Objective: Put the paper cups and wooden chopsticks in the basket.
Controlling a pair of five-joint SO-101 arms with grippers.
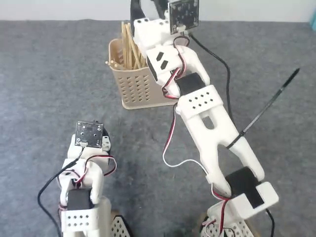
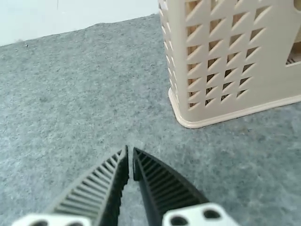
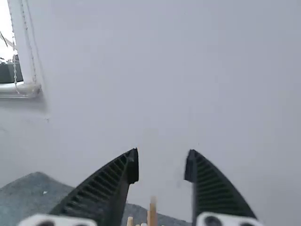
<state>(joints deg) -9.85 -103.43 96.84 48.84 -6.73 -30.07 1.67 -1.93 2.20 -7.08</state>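
Right tool (image 3: 161, 165) jaws partly open, empty, directly above thin wooden chopsticks (image 3: 152, 212) standing in beige perforated plastic basket (image 1: 140, 91). Left tool (image 2: 130, 157) jaws almost together, empty, low over grey carpeted worktop (image 2: 70, 94), basket just ahead.

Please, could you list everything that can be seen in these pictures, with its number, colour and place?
basket: one, beige, with holes, at the far middle of the table.
chopsticks: a bundle, count unclear, light wood, standing in the basket.
cover: one, grey, over the table.
wall: one, white, behind the table.
strip: one, thin, black, sticking out beside the right arm.
left arm: one, white and black, at the near edge.
left claw: one, black, shut, over the cover, facing the basket.
right arm: one, white and black, stretched towards the basket.
right claw: one, black, open, above the chopsticks.
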